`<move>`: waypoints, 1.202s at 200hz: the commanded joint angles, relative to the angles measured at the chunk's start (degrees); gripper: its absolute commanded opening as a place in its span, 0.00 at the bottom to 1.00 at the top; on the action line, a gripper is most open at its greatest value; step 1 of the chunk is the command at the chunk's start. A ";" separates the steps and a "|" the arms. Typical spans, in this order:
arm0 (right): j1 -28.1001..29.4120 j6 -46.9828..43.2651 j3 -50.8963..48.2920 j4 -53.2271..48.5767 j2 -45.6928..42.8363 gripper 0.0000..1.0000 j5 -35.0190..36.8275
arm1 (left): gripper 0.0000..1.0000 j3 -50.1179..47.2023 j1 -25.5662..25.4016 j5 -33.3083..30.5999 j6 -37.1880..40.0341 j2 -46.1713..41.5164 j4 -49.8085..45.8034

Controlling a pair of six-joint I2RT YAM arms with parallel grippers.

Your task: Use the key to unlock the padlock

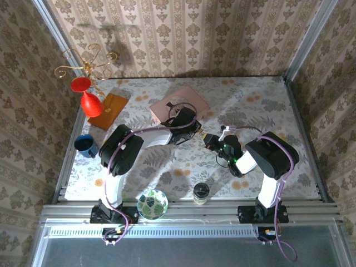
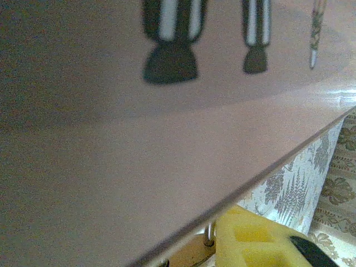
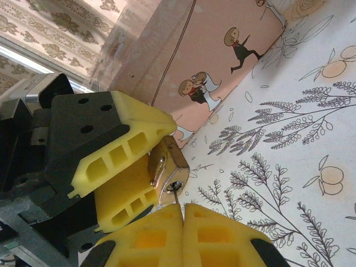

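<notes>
The small brass padlock [image 3: 177,167] hangs just off the front corner of the pink box [image 3: 222,50], above the floral table. My left gripper [image 1: 196,132] is shut on the padlock, one yellow finger on each side, with the keyhole facing my right gripper [image 3: 182,214]. The right gripper is shut on the key [image 3: 176,194]; the thin blade sticks out of its closed fingertips and its tip sits in the keyhole. In the left wrist view the box lid [image 2: 139,156] hides most of the padlock [image 2: 192,255], next to one yellow finger [image 2: 250,239].
The pink box [image 1: 177,103] lies at the middle back of the table [image 1: 250,105]. A red glass on a gold stand [image 1: 83,89] and a brown board [image 1: 108,110] are at the back left. A blue cup [image 1: 86,144], a patterned bowl [image 1: 152,203] and a dark-lidded jar [image 1: 201,192] sit nearer.
</notes>
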 commanded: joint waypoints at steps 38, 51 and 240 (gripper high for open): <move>0.74 -1.03 0.89 3.01 -2.24 0.00 0.01 | 0.00 -0.86 -0.67 2.43 -3.44 -0.78 1.62; 0.82 -0.86 0.83 2.99 -2.13 0.00 -0.11 | 0.00 -0.99 -0.68 2.49 -3.48 -0.70 1.68; -4.15 20.86 1.22 3.27 -1.08 0.00 -4.08 | 0.00 -18.51 0.65 10.59 1.19 3.34 56.93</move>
